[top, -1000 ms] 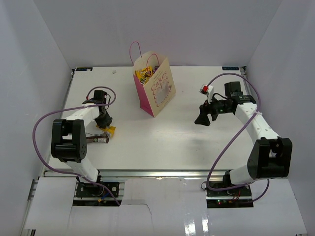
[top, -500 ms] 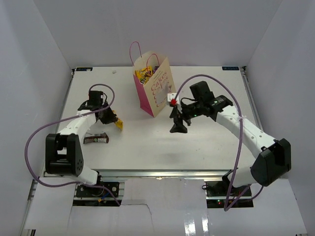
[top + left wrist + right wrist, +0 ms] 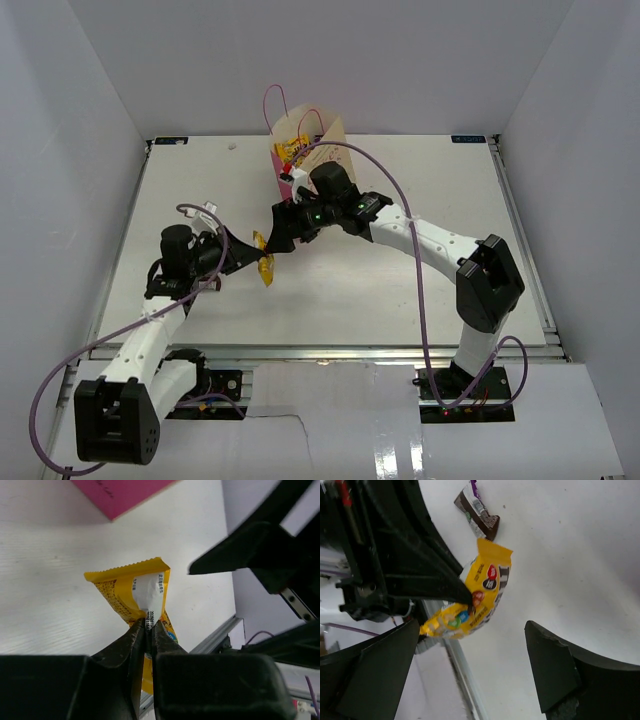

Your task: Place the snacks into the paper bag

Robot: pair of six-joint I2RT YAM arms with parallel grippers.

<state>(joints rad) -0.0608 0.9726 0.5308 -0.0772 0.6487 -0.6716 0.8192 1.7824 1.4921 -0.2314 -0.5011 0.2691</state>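
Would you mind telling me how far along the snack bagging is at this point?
Done: some yellow wrappers already sit inside the paper bag. In hand: the left gripper pinches a yellow packet, with the right gripper open beside it. Left: that packet and a brown bar lying on the table.

Bag [image 3: 330, 130]: lower front hidden behind right arm [image 3: 420, 235]; contents too small to name. Packet [image 3: 131, 592]: lower end masked by left fingers [image 3: 115, 670]. Bar [image 3: 479, 515]: clipped at right wrist view's top edge.

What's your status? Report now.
Left gripper shut on small yellow candy packet. Right gripper open, close to it. Right arm between packet and tan paper bag.
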